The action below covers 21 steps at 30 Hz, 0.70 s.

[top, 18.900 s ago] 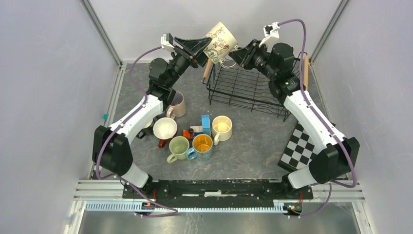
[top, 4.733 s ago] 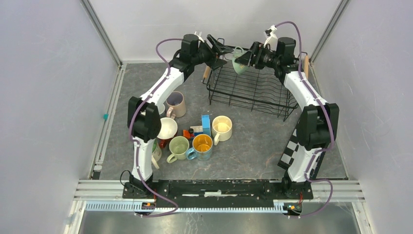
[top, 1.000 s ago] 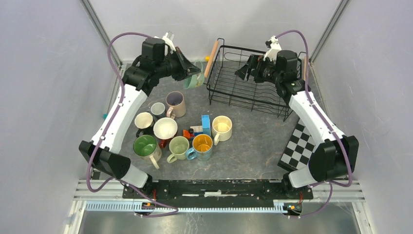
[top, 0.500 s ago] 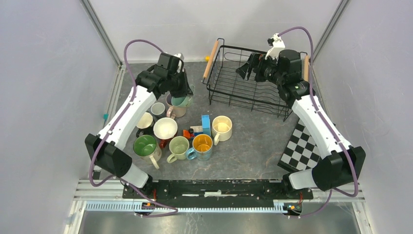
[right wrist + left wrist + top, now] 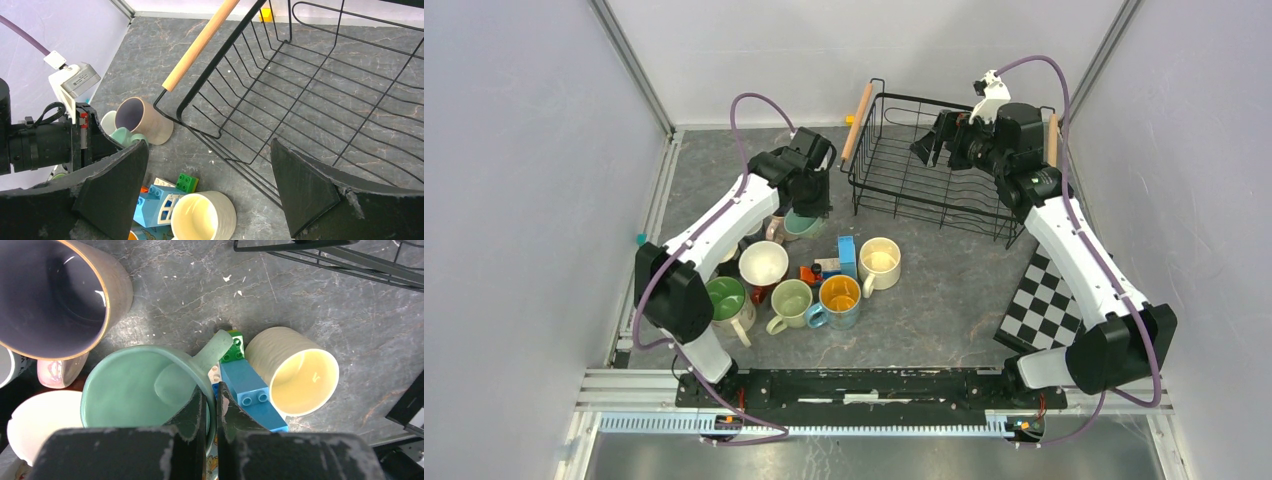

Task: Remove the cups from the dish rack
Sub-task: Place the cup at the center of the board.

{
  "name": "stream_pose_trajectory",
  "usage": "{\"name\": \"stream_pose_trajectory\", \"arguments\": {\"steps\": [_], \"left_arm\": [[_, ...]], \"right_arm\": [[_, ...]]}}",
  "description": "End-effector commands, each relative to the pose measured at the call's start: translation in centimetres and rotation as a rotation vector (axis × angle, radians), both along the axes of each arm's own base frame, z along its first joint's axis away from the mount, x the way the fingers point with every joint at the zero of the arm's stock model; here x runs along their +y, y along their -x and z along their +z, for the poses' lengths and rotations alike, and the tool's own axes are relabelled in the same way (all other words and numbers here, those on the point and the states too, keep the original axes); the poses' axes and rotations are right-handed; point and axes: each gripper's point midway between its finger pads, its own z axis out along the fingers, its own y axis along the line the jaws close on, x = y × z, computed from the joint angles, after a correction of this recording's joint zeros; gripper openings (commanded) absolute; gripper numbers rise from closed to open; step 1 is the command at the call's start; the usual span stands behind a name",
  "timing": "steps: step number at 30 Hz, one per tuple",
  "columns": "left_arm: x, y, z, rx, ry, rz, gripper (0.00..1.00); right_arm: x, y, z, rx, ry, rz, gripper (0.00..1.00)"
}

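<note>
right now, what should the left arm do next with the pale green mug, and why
Probably ease down a touch and open the left gripper: its jaws are shut on the rim of the pale green mug, which hangs upright and low beside the pink-beige mug and the toy blocks. Whether its base touches the table, I cannot tell.

Grey marbled table (image 5: pixel 944 300) is carrying every item noted but the held mug. Rack (image 5: pixel 929 215) is sitting at far right. Cream mug (image 5: pixel 879 262), blue mug (image 5: pixel 839 298), pale green mug (image 5: pixel 790 300), white mug (image 5: pixel 763 264) and dark green mug (image 5: pixel 722 300) are standing upright, clustered near left. Pink-beige mug (image 5: pixel 145 122) is standing behind them. Blocks (image 5: pixel 839 255) are lying between the cream and white mugs. Checkered board (image 5: pixel 1042 305) is lying flat at near right.
</note>
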Motion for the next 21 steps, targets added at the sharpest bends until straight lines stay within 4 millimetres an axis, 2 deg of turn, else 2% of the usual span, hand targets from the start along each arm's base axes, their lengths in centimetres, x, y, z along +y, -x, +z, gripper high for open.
{"name": "stream_pose_trajectory", "arguments": {"steps": [1,6,9,21], "left_arm": [[0.3,-1.4,1.0,-0.093,-0.039,-0.027,0.02],[0.8,-1.0,1.9,-0.111,-0.054,-0.026,0.02],[1.9,-0.3,2.6,-0.118,-0.087,-0.009,0.02],[7.4,5.0,2.0,-0.107,-0.173,0.106,0.02]], "right_arm": [[0.0,0.5,3.7,-0.1,-0.009,0.0,0.98],[0.2,0.6,4.0,-0.108,-0.009,0.007,0.98],[0.4,0.7,4.0,-0.104,-0.004,0.015,0.98],[1.2,0.7,3.4,-0.108,-0.01,0.038,0.98]]}}
